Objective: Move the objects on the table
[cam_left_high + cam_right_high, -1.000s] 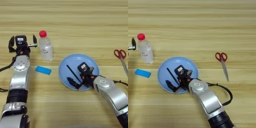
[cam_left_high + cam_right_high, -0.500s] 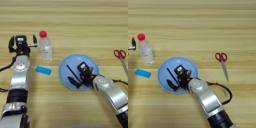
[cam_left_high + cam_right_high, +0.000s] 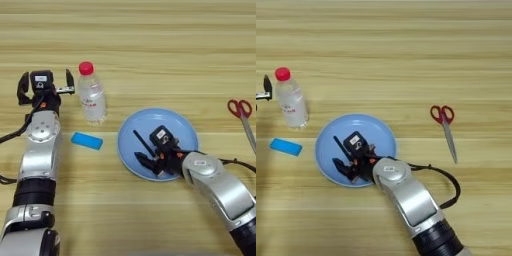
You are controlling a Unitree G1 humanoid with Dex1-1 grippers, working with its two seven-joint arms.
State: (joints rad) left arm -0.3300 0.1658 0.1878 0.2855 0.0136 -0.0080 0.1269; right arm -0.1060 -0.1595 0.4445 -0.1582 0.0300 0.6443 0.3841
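Observation:
A clear water bottle [image 3: 92,95] with a red cap stands upright on the wooden table [image 3: 150,45]. Just left of it my left gripper [image 3: 46,76] is open, with nothing between its fingers and a small gap to the bottle. A thin black stick [image 3: 143,143] lies slanted on a blue plate [image 3: 172,122]. My right gripper [image 3: 147,164] is down on the plate's near left part, at the stick's lower end. Whether it touches the stick is unclear.
A small blue block [image 3: 86,140] lies flat between the left arm and the plate. Red-handled scissors [image 3: 443,122] lie to the right of the plate, blades pointing toward the near edge.

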